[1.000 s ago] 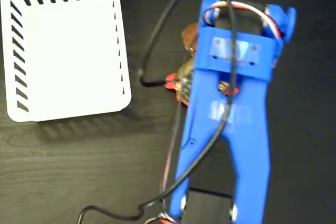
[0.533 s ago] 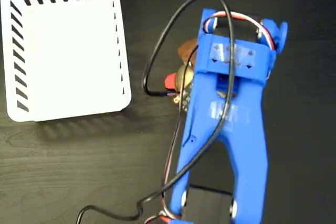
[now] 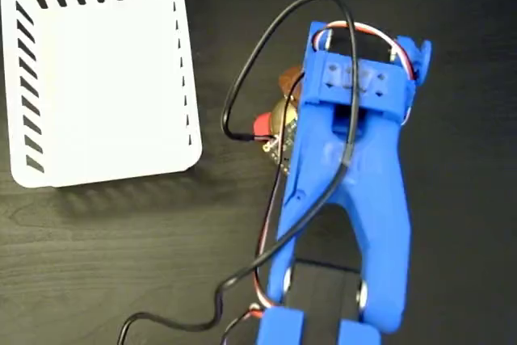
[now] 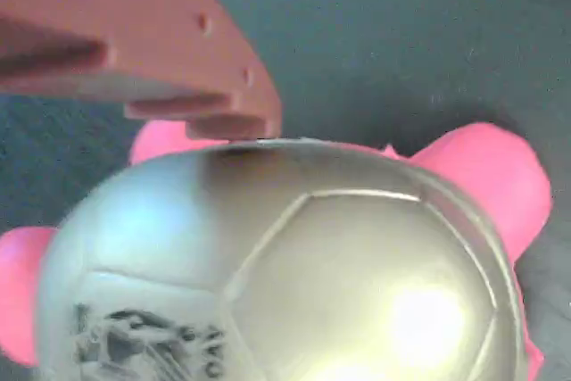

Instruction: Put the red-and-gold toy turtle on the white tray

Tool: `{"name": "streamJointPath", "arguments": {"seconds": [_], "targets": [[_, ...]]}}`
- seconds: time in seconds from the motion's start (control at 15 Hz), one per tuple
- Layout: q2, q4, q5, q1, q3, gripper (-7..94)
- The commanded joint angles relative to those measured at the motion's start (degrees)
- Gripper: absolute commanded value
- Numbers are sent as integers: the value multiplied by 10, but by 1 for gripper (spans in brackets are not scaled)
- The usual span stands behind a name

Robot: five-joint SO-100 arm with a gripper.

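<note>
Dark wood-grain table (image 3: 121,240), white tray (image 3: 101,70); fingers (image 4: 223,100) against turtle (image 4: 294,274), grip unclear.

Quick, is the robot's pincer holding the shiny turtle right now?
Pincer: cannot tell. One brown finger touches the gold-shelled, red-legged squishy toy turtle; the other finger is hidden.
</note>
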Motion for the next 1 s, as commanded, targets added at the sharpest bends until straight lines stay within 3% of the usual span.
{"name": "streamJointPath", "arguments": {"seconds": [0.0,0.73,0.8,0.93], "targets": [[9,-5,-4,2,-3,54],[-16,-64,-4,4,40,53],[-18,-69,-4,4,40,46],[-24,-78,1,6,40,21]]}}
